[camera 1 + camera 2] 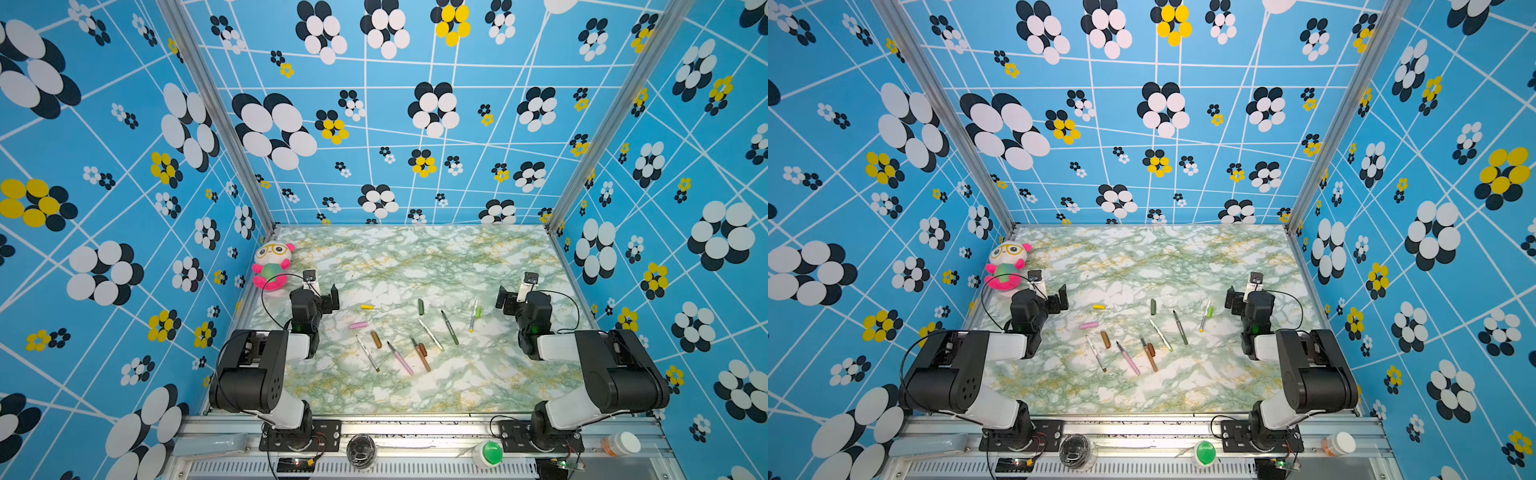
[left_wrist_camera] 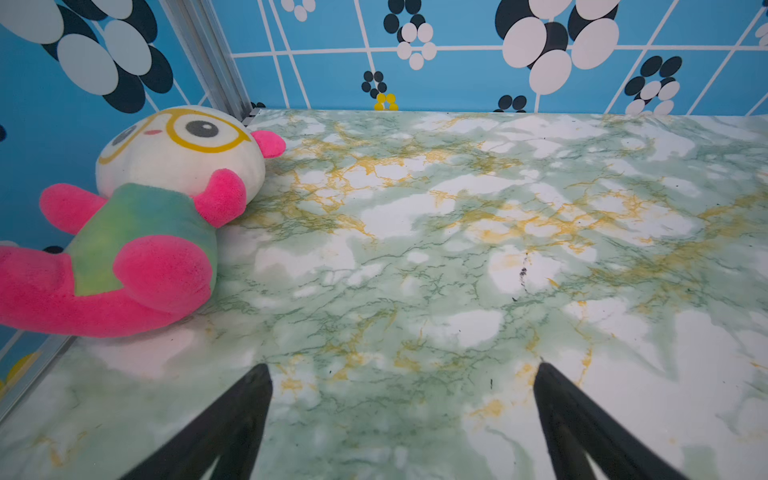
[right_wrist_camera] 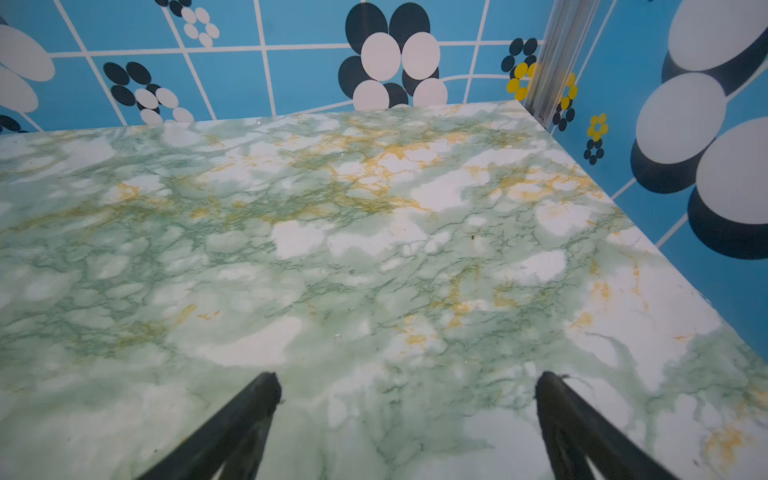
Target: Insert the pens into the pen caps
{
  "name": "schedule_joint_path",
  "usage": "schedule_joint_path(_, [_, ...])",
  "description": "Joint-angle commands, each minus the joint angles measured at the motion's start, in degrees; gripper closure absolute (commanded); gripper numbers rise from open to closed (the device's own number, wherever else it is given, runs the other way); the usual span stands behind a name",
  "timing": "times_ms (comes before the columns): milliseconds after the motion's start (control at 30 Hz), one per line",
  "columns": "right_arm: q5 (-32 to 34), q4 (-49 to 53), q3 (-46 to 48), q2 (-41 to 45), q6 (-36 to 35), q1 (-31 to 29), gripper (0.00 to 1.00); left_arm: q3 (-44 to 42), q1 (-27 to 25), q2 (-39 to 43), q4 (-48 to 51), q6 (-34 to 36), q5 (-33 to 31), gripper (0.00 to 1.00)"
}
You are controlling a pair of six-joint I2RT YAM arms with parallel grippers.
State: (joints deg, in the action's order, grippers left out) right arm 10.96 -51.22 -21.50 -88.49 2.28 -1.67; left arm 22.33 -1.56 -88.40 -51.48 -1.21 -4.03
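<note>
Several pens lie loose mid-table in both top views: a white pen [image 1: 368, 353], a pink pen [image 1: 401, 358], a brown pen [image 1: 421, 354] and a dark green pen [image 1: 450, 327]. Pen caps are scattered among them: yellow cap [image 1: 368, 307], pink cap [image 1: 357, 326], brown cap [image 1: 376, 339], dark green cap [image 1: 421, 306], lime green cap [image 1: 478, 311]. My left gripper [image 1: 322, 293] [image 2: 403, 370] hovers open left of the pens, holding nothing. My right gripper [image 1: 513, 296] [image 3: 409, 378] hovers open to their right, also holding nothing. Neither wrist view shows a pen or cap.
A pink, white and green plush toy [image 1: 272, 264] [image 2: 158, 224] lies by the left wall, close behind my left gripper. Patterned blue walls enclose three sides of the marble table [image 1: 415, 257]. A green button [image 1: 490, 453] and a small jar [image 1: 621, 444] sit on the front rail.
</note>
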Motion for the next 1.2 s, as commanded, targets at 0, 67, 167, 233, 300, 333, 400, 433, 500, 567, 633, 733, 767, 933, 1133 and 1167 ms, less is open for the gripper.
schedule_joint_path(0, [-0.7, 0.7, -0.9, 0.2, -0.3, 0.3, 0.01, -0.6, -0.4, -0.3, -1.5, 0.9, 0.1, 0.01])
schedule_joint_path(67, [-0.7, 0.6, -0.9, 0.2, -0.3, 0.4, 0.01, -0.6, -0.4, -0.3, -1.4, 0.8, 0.1, 0.01])
schedule_joint_path(167, [-0.7, 0.6, -0.9, 0.2, -0.3, 0.4, 0.01, -0.6, -0.4, -0.3, -1.5, 0.9, 0.1, 0.01])
schedule_joint_path(233, [-0.7, 0.6, -0.9, 0.2, -0.3, 0.4, 0.01, -0.6, -0.4, -0.3, -1.4, 0.9, 0.1, 0.01])
schedule_joint_path(300, [-0.7, 0.6, -0.9, 0.2, -0.3, 0.4, 0.01, -0.6, -0.4, -0.3, -1.5, 0.9, 0.2, 0.01])
schedule_joint_path(333, [-0.7, 0.6, -1.0, 0.2, -0.3, 0.4, 0.01, -0.6, -0.4, -0.3, -1.5, 0.9, 0.2, 0.01])
schedule_joint_path(400, [-0.7, 0.6, -0.9, 0.2, -0.3, 0.4, 0.01, -0.6, -0.4, -0.3, -1.5, 0.9, 0.1, 0.01])
schedule_joint_path(433, [-0.7, 0.6, -1.0, 0.2, -0.3, 0.4, 0.01, -0.6, -0.4, -0.3, -1.4, 0.9, 0.2, 0.01])
schedule_joint_path(500, [-0.7, 0.6, -0.9, 0.2, -0.3, 0.3, 0.01, -0.5, -0.4, -0.3, -1.3, 0.8, 0.2, 0.01])
schedule_joint_path(567, [-0.7, 0.6, -0.9, 0.2, -0.3, 0.3, 0.01, -0.5, -0.3, -0.3, -1.2, 0.7, 0.4, 0.01])
schedule_joint_path(633, [-0.7, 0.5, -0.9, 0.2, -0.3, 0.4, 0.01, -0.5, -0.2, -0.3, -1.1, 0.7, 0.6, 0.01])
schedule_joint_path(733, [-0.7, 0.5, -0.8, 0.2, -0.3, 0.4, 0.01, -0.5, -0.1, -0.2, -1.2, 0.6, 0.7, 0.01])
schedule_joint_path(767, [-0.7, 0.5, -0.8, 0.3, -0.3, 0.3, 0.01, -0.6, -0.1, -0.3, -1.3, 0.6, 0.8, 0.01])
schedule_joint_path(933, [0.1, 10.4, -3.7, 6.6, 0.0, 0.4, 0.01, -0.3, -0.3, 0.2, -0.9, 0.7, -0.4, 0.01])
schedule_joint_path(1133, [4.2, 35.6, -11.6, 21.4, 15.9, 0.3, 0.01, 6.7, -0.5, 11.4, 19.4, 0.1, -0.5, 0.01])
schedule_joint_path(1167, [6.2, 40.4, -13.0, 23.6, 22.5, 0.4, 0.01, 7.7, -0.4, 14.0, 22.3, -3.6, -2.1, 0.01])
